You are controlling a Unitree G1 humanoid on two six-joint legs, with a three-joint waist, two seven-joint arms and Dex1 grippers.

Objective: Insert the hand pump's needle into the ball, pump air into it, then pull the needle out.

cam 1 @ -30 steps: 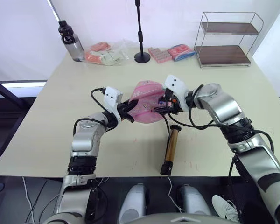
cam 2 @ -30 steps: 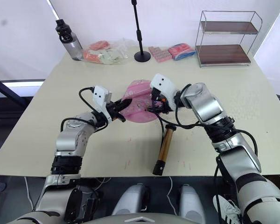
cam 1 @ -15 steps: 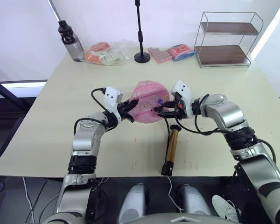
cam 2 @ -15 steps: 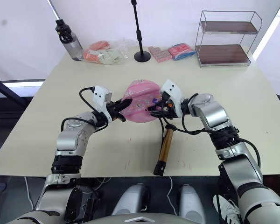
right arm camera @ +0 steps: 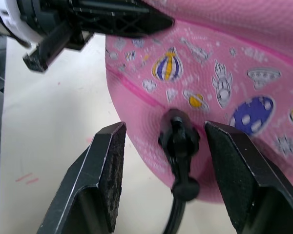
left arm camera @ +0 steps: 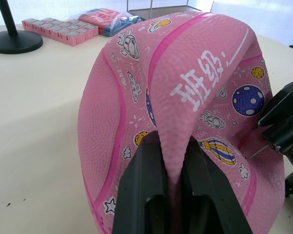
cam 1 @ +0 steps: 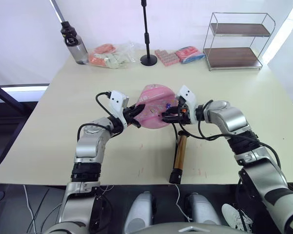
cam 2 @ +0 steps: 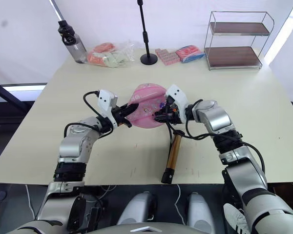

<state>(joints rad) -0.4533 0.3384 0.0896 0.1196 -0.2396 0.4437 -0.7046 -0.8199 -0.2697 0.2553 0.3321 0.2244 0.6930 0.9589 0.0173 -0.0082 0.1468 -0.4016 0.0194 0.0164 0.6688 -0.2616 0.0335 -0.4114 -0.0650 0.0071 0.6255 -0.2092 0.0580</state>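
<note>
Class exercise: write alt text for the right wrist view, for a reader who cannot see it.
A black needle fitting on a thin hose sits pressed into the pink ball, between the open jaws of the right gripper, which touch neither. Across the ball, the left gripper pinches its rim above a cream table.

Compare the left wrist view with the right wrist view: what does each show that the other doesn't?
Left wrist view alone: the left gripper shut on a fold of the flat pink rubber ball, white lettering, a black round stand base and pink blocks. Right wrist view alone: the right gripper open, its fingers on either side of the small black needle fitting seated against the ball. Both: the ball's printed skin and the cream table.
</note>
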